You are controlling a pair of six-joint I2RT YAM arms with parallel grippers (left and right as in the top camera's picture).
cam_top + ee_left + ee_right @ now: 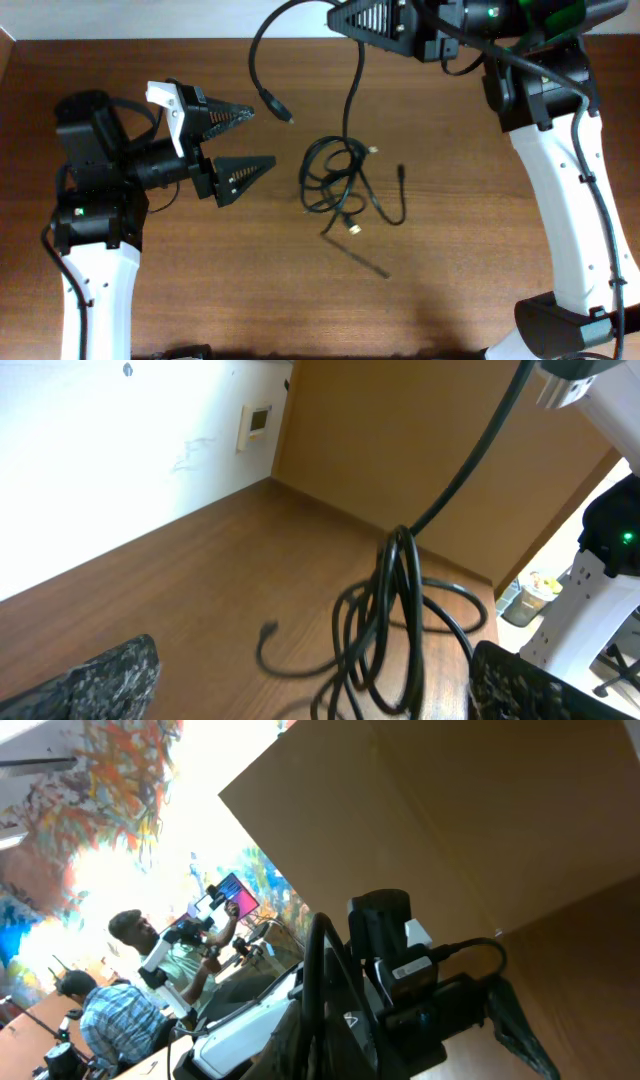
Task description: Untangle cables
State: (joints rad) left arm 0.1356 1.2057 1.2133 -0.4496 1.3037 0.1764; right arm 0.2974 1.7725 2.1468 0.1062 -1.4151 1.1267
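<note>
Up at the far edge, right gripper (338, 14) is clamped on a strand of the cables (343, 190), held high probably to loosen the tangle; left gripper (262, 137) gapes empty nearby.

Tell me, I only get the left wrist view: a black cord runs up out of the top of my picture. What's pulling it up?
Observer: The right claw is shut on that cord and holds it up above the table.
Operator: Is my own claw touching the pile?
Observer: No. The left claw is open and stands apart from the tangle, on the left arm's side of it.
Operator: Any plugs I can't see?
Observer: A gold-tipped plug lies at the tangle's edge, on the side towards the arms' bases.
</note>
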